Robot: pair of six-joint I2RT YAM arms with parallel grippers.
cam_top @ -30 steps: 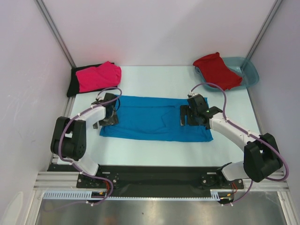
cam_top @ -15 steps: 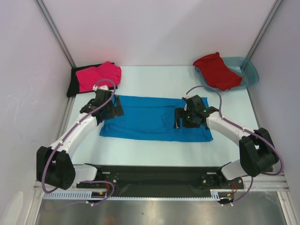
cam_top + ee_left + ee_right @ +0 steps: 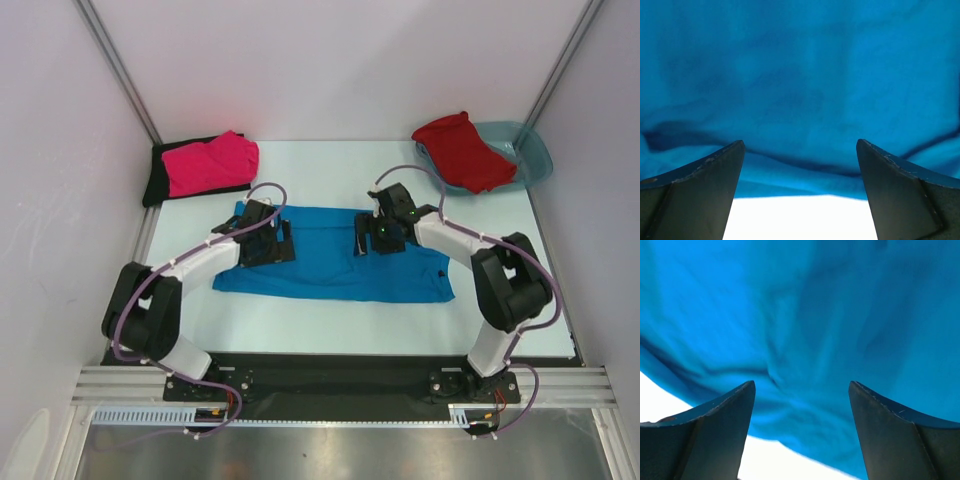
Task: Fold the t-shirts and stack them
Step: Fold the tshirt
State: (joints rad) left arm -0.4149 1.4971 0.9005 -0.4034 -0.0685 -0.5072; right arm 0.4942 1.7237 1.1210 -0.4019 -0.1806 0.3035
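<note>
- Four shirts: the blue t-shirt (image 3: 335, 268) lies flat mid-table, the red t-shirt (image 3: 462, 150) is draped over the one teal tub (image 3: 532, 152), and the pink t-shirt (image 3: 210, 163) lies atop the black t-shirt (image 3: 157, 178) at far left.
- Two arms reach inward, low over the blue one.
- The left gripper (image 3: 800, 145) and right gripper (image 3: 801, 385) both gape wide and empty, with blue cloth just beneath.

Overhead view: bright, even, diffuse light with faint shadows. Wrist views: the table (image 3: 800, 220) blows out to white and the blue t-shirt (image 3: 840, 315) appears slightly soft.
</note>
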